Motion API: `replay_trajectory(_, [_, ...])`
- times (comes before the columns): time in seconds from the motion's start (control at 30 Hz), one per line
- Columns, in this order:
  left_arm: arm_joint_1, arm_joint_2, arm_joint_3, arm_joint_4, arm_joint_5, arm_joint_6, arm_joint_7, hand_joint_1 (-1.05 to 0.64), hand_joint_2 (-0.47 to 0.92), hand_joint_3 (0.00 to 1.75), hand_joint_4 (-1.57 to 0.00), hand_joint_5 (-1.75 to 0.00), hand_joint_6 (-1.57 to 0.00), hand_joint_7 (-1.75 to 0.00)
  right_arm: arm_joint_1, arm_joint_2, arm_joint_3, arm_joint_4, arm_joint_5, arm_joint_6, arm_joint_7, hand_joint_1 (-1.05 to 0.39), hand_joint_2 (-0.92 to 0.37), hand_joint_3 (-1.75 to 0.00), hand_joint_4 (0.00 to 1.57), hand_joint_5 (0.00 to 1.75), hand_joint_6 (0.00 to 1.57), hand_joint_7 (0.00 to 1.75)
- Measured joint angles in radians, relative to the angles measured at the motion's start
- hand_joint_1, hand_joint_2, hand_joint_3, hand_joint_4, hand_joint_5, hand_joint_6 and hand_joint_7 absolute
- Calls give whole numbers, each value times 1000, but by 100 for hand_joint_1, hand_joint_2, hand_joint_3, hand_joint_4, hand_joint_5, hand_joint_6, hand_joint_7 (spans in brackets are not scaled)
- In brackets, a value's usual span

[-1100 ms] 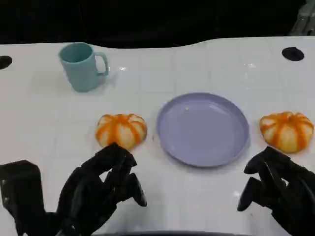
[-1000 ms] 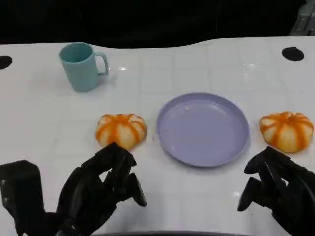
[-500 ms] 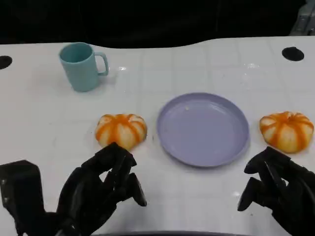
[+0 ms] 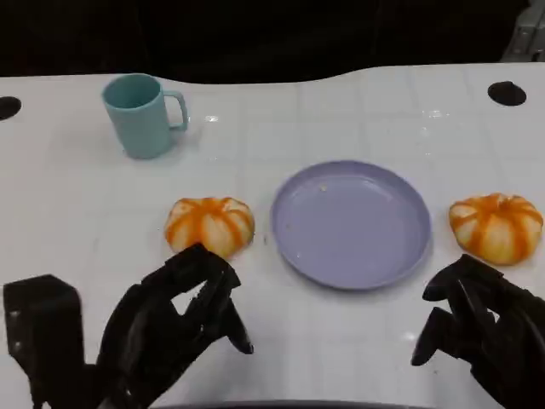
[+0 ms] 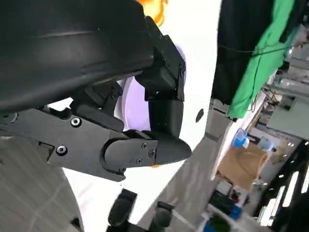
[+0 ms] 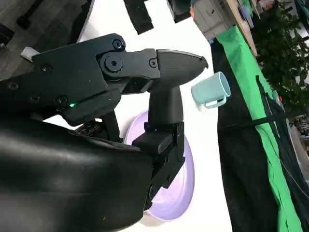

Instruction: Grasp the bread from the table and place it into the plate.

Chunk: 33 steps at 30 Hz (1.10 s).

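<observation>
Bread (image 4: 209,227) left of plate (image 4: 351,223) | second bread (image 4: 496,227) right | mug (image 4: 141,115) far-left | left hand (image 4: 174,319), right hand (image 4: 477,322) empty, fingers nearly closed

White table (image 4: 358,94) bears a lilac plate (image 4: 351,223), a teal mug (image 4: 140,114), and two buns (image 4: 209,225) (image 4: 496,226) striped orange on cream; both hands (image 4: 174,328) (image 4: 481,328) black.

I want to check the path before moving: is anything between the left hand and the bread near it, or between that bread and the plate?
Nothing visible stands in the way. The left hand is just in front of the left bread with bare table between them. The plate lies right beside that bread, a narrow bare gap apart. The cup stands far behind, off the path.
</observation>
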Motion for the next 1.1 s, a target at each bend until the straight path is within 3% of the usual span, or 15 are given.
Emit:
replay_trajectory(0.07, [-15,31,-17,19,63,-67,-15,-55,92,20,-43,-133,-43,-84,-1,0,0,1,0,0,0,-45,-92,-38,64,175,50,162])
replay_trajectory(0.17, [-41,74,-51,49,186,-199,-23,-56,92,14,-40,-124,-44,-70,-4,1,0,1,0,0,0,-45,-92,-37,64,175,50,162])
replay_trajectory(0.27, [-61,121,-80,69,302,-282,-25,-56,92,6,-19,-97,-46,-30,-8,1,-1,5,1,0,0,-46,-92,-37,64,175,50,162])
replay_trajectory(0.4, [-101,225,-110,73,474,-355,-32,-59,92,2,-9,-80,-43,-13,-14,1,-9,20,2,-1,5,-47,-92,-36,64,175,51,161])
replay_trajectory(0.6, [-193,332,-144,104,737,-473,0,-54,88,0,-4,-65,-39,-3,-23,0,-9,38,1,-3,12,-46,-92,-36,66,175,53,161])
replay_trajectory(0.73, [-238,366,-161,138,857,-500,9,-52,85,0,0,-61,-36,-1,-28,2,-10,38,1,-1,3,-45,-92,-36,66,175,53,160])
replay_trajectory(0.93, [-330,432,-228,176,1127,-515,44,-47,77,0,0,-41,-27,0,-32,3,-10,39,0,-1,3,-45,-92,-37,66,175,52,160])
replay_trajectory(1.1, [-391,440,-290,222,1283,-506,52,-37,70,0,0,-33,-27,-1,-32,6,-9,38,0,-1,3,-45,-92,-36,64,175,52,159])
